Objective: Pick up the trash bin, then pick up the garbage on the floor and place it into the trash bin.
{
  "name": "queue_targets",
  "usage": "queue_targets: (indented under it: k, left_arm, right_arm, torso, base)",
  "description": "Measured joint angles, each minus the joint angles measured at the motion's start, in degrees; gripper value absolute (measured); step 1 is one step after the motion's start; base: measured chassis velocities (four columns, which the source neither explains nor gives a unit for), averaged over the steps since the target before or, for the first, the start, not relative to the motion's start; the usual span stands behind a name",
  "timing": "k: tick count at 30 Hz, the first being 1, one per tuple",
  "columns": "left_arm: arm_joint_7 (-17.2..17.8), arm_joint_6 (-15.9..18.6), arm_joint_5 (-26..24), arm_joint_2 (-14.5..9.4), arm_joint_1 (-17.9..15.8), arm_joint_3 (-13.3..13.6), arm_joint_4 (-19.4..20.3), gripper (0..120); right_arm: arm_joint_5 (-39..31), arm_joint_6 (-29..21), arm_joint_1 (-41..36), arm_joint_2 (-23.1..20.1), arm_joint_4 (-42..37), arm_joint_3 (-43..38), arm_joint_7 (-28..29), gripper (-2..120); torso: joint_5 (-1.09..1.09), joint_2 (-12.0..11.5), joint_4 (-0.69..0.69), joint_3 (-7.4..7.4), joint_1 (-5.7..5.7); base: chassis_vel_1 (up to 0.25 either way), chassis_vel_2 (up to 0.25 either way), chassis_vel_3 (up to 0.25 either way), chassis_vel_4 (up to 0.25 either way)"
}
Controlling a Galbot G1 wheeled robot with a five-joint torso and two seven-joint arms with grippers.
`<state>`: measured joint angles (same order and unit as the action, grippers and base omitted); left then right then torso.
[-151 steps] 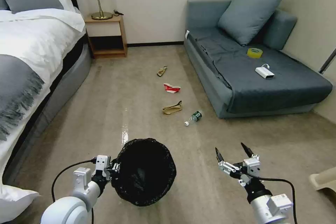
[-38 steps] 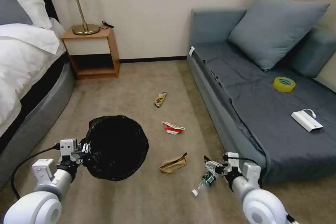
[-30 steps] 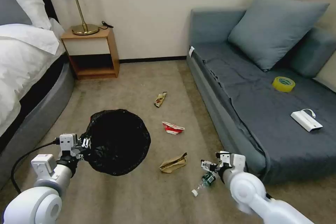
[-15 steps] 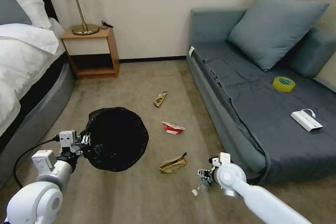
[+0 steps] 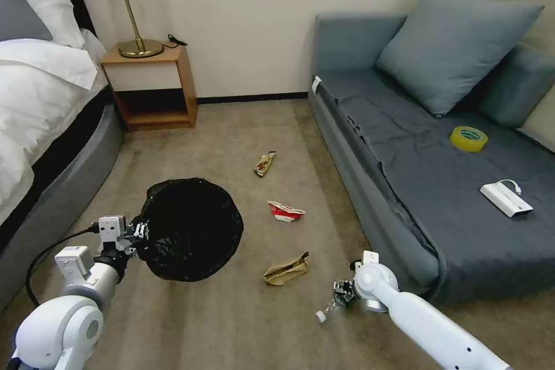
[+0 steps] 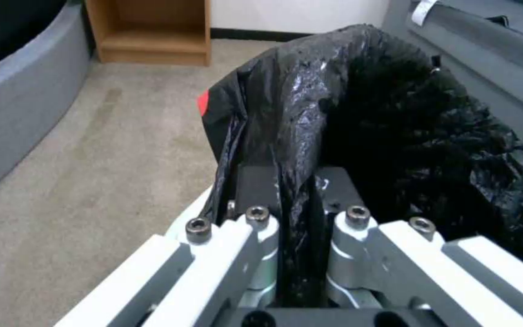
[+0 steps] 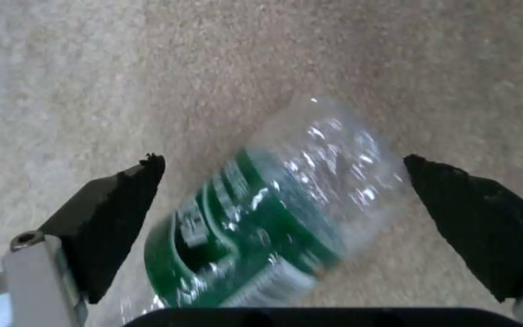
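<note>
two grippers: left gripper (image 6: 295, 200) clamped on trash bin (image 5: 193, 228) rim, right gripper (image 7: 283, 200) wide open astride bottle (image 7: 268, 218)

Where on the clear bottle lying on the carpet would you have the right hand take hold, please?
Around the labelled middle of the bottle, coming straight down from above. It lies on its side on the carpet, so the round body sits across the gap. The right hand is open with a finger on either side, so closing there should hold it.
</note>
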<state>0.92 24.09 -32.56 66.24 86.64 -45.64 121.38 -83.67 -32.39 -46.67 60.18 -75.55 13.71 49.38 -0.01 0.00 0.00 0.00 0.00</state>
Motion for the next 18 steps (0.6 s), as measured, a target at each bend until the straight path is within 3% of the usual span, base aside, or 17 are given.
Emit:
queue_targets:
  k: [12, 13, 15, 18]
  left_arm:
    - [-0.06, -0.02, -0.41, 0.05, -1.15, -0.32, -1.50, 5]
    - [-0.08, -0.02, -0.43, 0.06, -1.29, -0.33, -1.69, 5]
    - [-0.09, -0.02, -0.44, 0.06, -1.32, -0.33, -1.74, 5]
    - [-0.13, -0.03, -0.46, 0.04, -1.54, -0.35, -2.08, 5]
  right_arm:
    - [2.58, 0.16, 1.33, 4.64, 5.48, 0.10, -1.67, 96]
    - [2.99, 0.16, 1.30, 5.17, 5.95, 0.09, -2.04, 86]
    - [3.13, 0.16, 1.27, 5.29, 6.06, 0.09, -2.15, 85]
    - [3.71, 0.17, 1.13, 5.68, 6.44, 0.07, -2.66, 73]
  torso:
    - [0.01, 0.00, 0.00, 0.00, 0.00]
    - [0.00, 0.00, 0.00, 0.00, 0.00]
    - [0.00, 0.00, 0.00, 0.00, 0.00]
    - [-0.02, 0.01, 0.00, -0.01, 0.00]
  base:
    - [0.000, 0.000, 0.000, 0.000]
    - [0.000, 0.000, 0.000, 0.000]
    - [0.000, 0.000, 0.000, 0.000]
    - [0.000, 0.000, 0.000, 0.000]
